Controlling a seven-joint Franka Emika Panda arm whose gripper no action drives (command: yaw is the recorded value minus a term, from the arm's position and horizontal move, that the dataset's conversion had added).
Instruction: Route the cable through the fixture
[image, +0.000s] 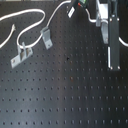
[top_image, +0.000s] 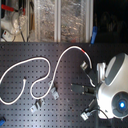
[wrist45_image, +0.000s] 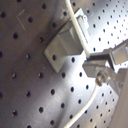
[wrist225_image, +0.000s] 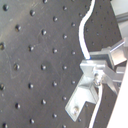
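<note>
The white cable (top_image: 45, 62) loops over the black pegboard, and its red band (top_image: 82, 50) lies just before the run drops to my gripper (top_image: 89, 82). In the first exterior view the cable (image: 30, 22) curls at the upper left. My gripper (image: 104, 27) hangs at the upper right, above the slim grey fixture (image: 112, 55). The fixture (top_image: 87, 114) stands near the arm's base. In the first wrist view the cable (wrist45_image: 76, 27) crosses a grey clip block (wrist45_image: 62, 44), apparently the fixture. My gripper (wrist45_image: 97, 67) is shut on the cable. The second wrist view shows the cable (wrist225_image: 84, 35) entering my gripper (wrist225_image: 95, 70).
A slanted grey clip (image: 46, 36) and a wider flat clip with two pegs (image: 22, 54) stand left of centre; both clips (top_image: 54, 92) (top_image: 37, 106) also show in the second exterior view. The arm's white body (top_image: 117, 90) fills the second exterior view's right. Clear bins (top_image: 60, 20) line the back.
</note>
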